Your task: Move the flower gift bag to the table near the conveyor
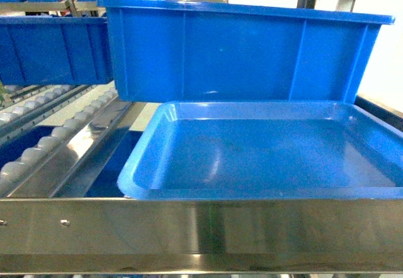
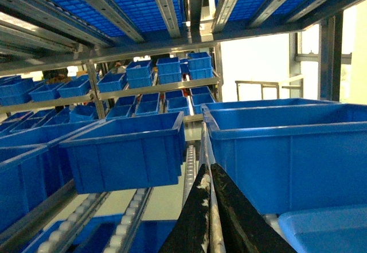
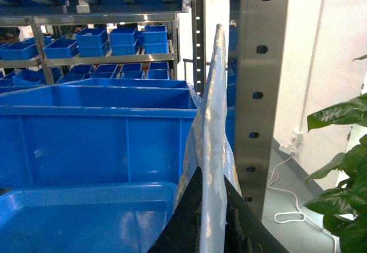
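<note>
My right gripper is shut on a thin, translucent plastic bag, which I take to be the flower gift bag. The bag stands up edge-on from between the black fingers, and no print shows on it. It hangs beside the right rim of a blue tray, in front of a steel upright. My left gripper is shut on thin, translucent plastic too, pointing along the conveyor, whose white rollers run under blue bins. The conveyor fills the head view; neither gripper shows there. The table is out of view.
A shallow blue tray lies on the rack behind a steel front bar, with a deep blue bin behind it. More blue bins sit on the left lanes and back shelves. A potted plant stands to the right.
</note>
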Robot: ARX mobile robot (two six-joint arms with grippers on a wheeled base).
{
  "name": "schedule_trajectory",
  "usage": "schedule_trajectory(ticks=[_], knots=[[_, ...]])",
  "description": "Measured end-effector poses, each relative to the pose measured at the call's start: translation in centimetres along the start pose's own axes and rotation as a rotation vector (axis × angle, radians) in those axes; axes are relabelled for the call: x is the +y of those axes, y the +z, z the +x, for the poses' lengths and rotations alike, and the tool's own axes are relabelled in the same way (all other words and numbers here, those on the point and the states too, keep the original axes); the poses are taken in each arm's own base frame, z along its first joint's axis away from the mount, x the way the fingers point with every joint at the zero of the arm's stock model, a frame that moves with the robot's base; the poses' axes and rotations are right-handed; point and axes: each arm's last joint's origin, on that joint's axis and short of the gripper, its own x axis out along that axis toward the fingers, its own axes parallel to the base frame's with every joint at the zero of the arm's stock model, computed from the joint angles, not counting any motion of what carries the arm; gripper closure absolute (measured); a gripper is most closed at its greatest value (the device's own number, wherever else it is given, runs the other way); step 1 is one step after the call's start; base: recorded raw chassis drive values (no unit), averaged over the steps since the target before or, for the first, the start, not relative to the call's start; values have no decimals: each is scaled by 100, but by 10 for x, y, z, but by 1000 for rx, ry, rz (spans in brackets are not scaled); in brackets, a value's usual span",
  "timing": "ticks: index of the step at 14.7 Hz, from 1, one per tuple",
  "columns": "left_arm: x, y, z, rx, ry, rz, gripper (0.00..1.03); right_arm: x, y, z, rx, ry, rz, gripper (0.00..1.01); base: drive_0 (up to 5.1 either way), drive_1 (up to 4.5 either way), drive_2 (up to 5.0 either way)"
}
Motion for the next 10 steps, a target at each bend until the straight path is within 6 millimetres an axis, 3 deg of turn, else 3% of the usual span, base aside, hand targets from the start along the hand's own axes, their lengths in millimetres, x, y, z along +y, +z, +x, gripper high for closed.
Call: schedule_trajectory(ticks=[10], knots=[[0,0,0,-1,1,0,101,0,0,0,1,1,0,98,-487,259,259]])
